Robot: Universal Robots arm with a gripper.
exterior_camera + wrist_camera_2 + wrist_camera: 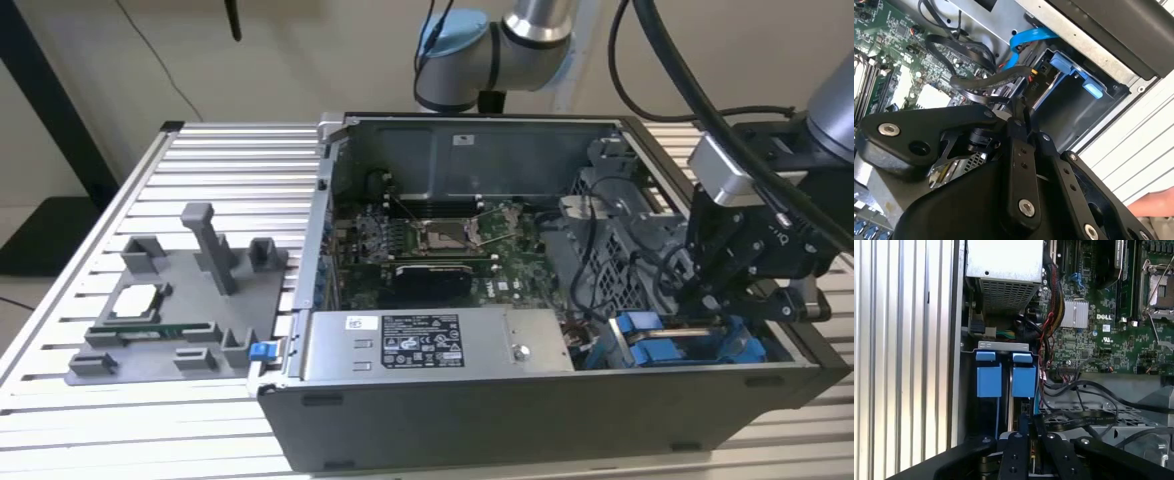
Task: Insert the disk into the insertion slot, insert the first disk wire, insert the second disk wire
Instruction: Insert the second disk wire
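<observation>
Your black gripper (714, 300) sits deep in the case corner; loose black cables (1079, 415) crowd one side, blue plastic carrier tabs (1006, 375) and the grey sheet-metal case wall (956, 340) hem the others.

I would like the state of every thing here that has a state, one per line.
computer case: side panel off, inside exposed.
gripper: lowered into the case by the blue drive carriers, shut on a black wire.
black wire: pinched at the gripper's tips.
blue drive carriers: seated side by side in the insertion slot.
processor socket: open, empty.
</observation>
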